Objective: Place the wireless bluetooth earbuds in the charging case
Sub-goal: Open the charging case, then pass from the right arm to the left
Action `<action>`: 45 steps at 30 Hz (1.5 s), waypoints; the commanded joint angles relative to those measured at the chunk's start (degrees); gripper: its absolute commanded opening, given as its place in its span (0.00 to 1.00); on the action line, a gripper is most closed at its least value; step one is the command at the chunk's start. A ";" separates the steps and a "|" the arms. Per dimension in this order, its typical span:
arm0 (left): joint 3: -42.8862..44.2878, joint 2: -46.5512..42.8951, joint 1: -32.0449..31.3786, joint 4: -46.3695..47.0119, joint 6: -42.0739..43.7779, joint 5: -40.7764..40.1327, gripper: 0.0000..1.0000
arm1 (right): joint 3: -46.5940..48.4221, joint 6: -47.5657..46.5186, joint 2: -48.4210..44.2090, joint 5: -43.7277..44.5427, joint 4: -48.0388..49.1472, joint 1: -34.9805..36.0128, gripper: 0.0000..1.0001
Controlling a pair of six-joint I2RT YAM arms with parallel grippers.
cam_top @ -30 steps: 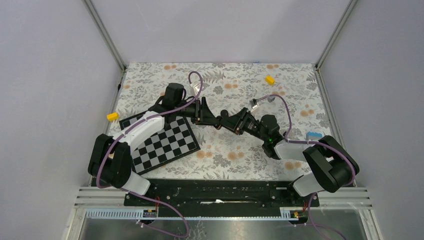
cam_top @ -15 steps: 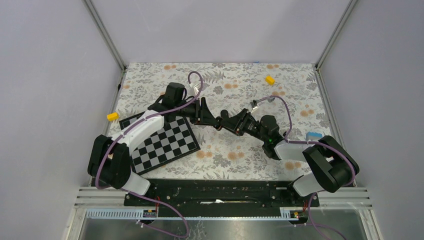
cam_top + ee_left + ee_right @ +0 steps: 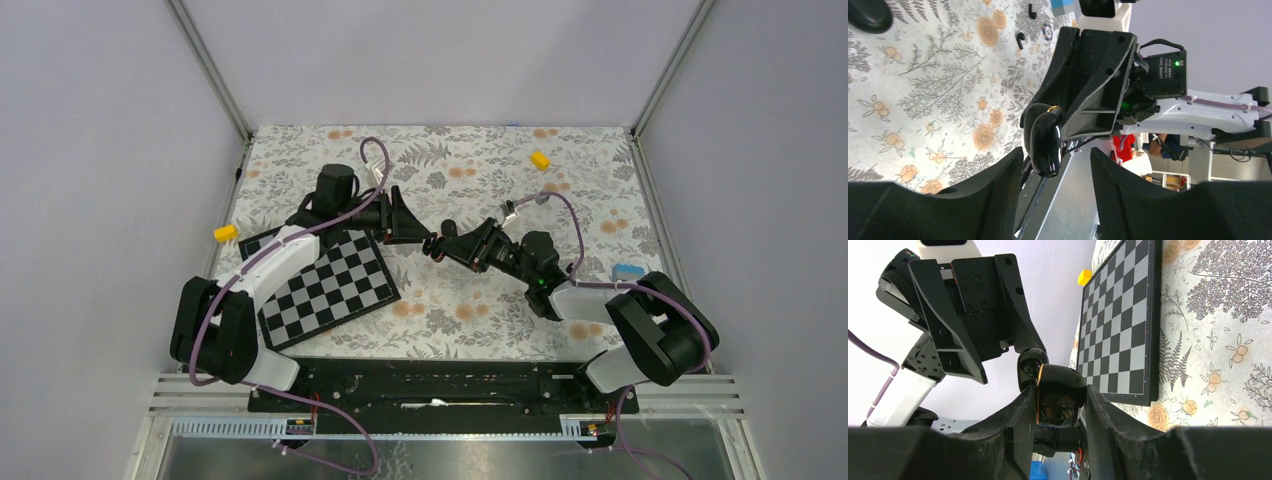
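My right gripper point(image 3: 441, 247) is shut on the charging case point(image 3: 1060, 385), a glossy black pebble with a gold seam, and holds it above the table. The left wrist view also shows the case point(image 3: 1045, 145), between the right gripper's fingers point(image 3: 1088, 75). My left gripper point(image 3: 405, 224) is open and empty, its fingers point(image 3: 998, 195) on either side of the case's near end without touching it. Two tiny black earbuds point(image 3: 1032, 11) point(image 3: 1020, 36) lie on the flowered cloth beyond the case, beside a small ring point(image 3: 1047, 32). The arms hide them in the top view.
A chessboard point(image 3: 325, 285) lies at the front left, under the left arm. Yellow blocks sit at the left edge point(image 3: 226, 232) and the far right point(image 3: 540, 159). A blue object point(image 3: 627, 270) lies by the right arm. A dark rounded thing point(image 3: 868, 12) lies on the cloth.
My left arm has moved slightly to the left, and its wrist has turned. The right gripper still holds the case and has not moved.
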 commanded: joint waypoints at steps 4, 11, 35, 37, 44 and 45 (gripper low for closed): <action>-6.03 0.30 1.23 20.55 -11.18 8.57 0.54 | -0.38 0.06 -2.21 -0.25 3.53 0.38 0.07; -9.01 2.32 1.42 29.50 -16.43 12.31 0.53 | -0.64 -0.27 -3.19 0.10 2.58 0.43 0.07; -8.09 5.77 0.37 30.25 -16.06 12.19 0.50 | 1.25 -0.28 -1.70 -0.83 2.39 0.42 0.07; -8.04 6.00 0.28 30.50 -16.14 12.14 0.49 | 1.32 -0.33 -1.55 -0.78 2.39 0.38 0.07; -7.75 7.04 0.18 31.87 -16.95 12.28 0.44 | 1.31 -0.19 -1.38 -0.81 2.76 0.43 0.06; -7.67 7.20 0.18 31.89 -16.95 12.31 0.44 | 1.28 -0.21 -1.42 -0.75 2.68 0.43 0.06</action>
